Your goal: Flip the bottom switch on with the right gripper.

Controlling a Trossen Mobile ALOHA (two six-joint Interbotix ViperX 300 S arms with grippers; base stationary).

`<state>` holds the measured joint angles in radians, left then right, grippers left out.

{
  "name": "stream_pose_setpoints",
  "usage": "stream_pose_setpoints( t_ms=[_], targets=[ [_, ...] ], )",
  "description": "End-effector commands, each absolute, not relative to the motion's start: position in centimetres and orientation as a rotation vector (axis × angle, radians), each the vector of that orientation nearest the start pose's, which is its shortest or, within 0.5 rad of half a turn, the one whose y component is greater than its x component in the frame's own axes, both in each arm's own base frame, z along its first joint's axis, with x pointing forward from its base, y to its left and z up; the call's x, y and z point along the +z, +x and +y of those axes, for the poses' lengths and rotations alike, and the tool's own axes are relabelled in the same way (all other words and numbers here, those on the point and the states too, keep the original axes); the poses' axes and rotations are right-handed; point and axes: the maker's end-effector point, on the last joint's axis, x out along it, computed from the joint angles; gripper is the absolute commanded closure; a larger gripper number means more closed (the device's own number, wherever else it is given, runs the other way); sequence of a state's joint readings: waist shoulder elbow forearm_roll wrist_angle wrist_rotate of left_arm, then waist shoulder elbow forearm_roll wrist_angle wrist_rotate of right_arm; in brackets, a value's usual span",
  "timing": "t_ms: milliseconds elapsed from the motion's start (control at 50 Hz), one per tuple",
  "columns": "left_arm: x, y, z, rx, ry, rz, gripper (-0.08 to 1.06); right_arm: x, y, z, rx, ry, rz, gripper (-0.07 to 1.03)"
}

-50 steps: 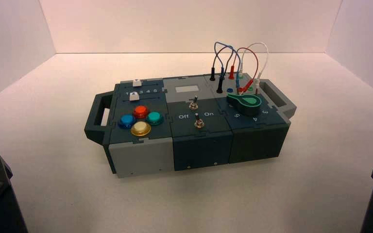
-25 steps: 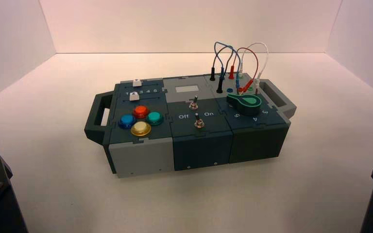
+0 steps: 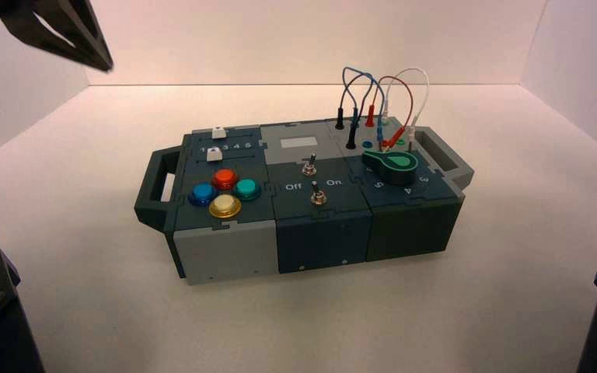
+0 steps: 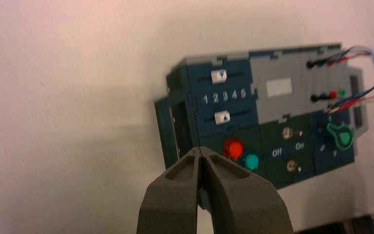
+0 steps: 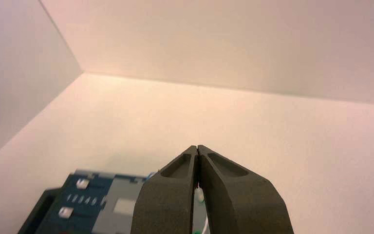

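Bottom switch point(image 3: 319, 195): silver toggle, box's front-centre panel, below its twin between the Off and On lettering; untouched. Right claw point(image 5: 196, 150): clenched, high above the box; approach step, it must descend beside the lever. Left claw point(image 4: 200, 152): clenched, aloft at left.

Box point(image 3: 311, 233) at table centre: buttons point(image 3: 224, 193) at 9 o'clock, two switches point(image 3: 315, 183) mid-panel, knob point(image 3: 391, 167) at 3 o'clock, wires point(image 3: 381, 97) at 1 o'clock
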<state>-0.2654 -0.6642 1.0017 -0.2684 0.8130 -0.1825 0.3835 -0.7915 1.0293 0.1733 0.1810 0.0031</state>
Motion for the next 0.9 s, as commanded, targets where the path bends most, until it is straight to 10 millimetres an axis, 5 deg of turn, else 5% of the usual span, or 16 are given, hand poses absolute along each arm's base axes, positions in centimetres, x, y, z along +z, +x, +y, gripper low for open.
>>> stream_pose_setpoints(
  t_ms=[20,900],
  targets=[
    [13.8,20.7,-9.9,-0.199,-0.285,1.247,1.01,25.1,26.0,12.1,0.402,0.117,0.452,0.99],
    [3.4,22.0,-11.2,-0.107,-0.162,1.592,1.01,17.8,25.5,20.5,0.555,0.106,0.926,0.99]
  ],
)
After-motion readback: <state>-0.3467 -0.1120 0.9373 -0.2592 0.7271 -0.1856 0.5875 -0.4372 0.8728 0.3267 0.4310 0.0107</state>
